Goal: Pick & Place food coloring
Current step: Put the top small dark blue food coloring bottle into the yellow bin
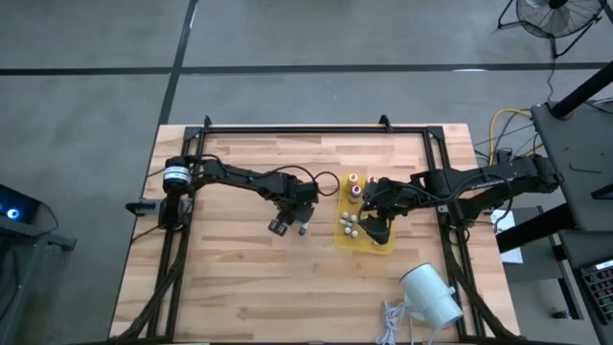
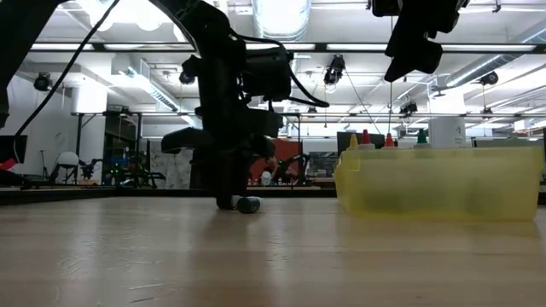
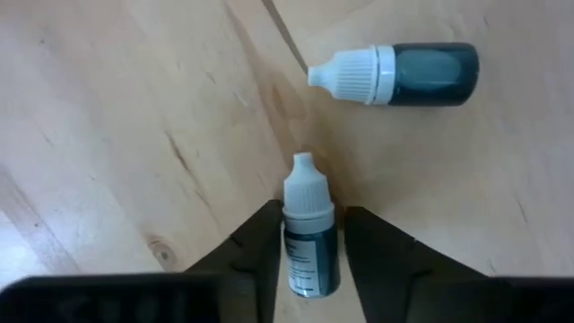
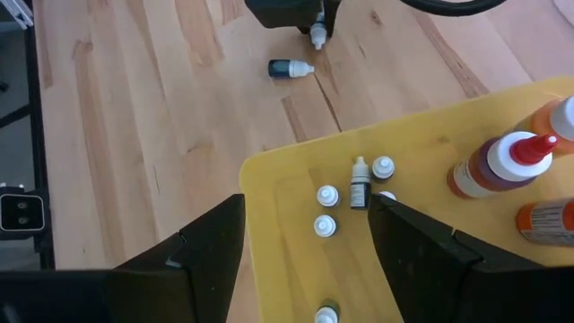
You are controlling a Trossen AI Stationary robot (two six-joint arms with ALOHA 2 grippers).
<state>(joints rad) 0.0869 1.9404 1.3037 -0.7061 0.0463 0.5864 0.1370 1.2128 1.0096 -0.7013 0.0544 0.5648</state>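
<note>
Two thumb-sized food coloring bottles with dark contents and white caps lie on their sides on the wooden table. My left gripper [image 3: 312, 260] points down at one bottle [image 3: 309, 224] and is shut on it. The other bottle [image 3: 404, 74] lies free just beside it, also seen from the right wrist [image 4: 290, 68]. My right gripper [image 4: 305, 260] hangs open above the yellow tray [image 1: 337, 240], touching nothing. In the tray stand larger bottles with orange and red tops [image 4: 502, 161] and several small white-capped vials [image 4: 327, 196]. My left gripper pinches the lying bottle by the two long sides of its dark body [image 3: 314, 256] between its two fingers. The fingers come from above, pointing steeply down. The white cap [image 3: 305, 184] sticks out past the fingertips. The bottle rests on its side on the table.
A big white cylinder [image 1: 429, 295] lies at the near right corner beside a white cable [image 1: 388, 321]. The yellow tray's walls [image 2: 435, 183] stand up from the table right of the left gripper. Bare wood stretches over the table's left and near parts [image 1: 220, 278].
</note>
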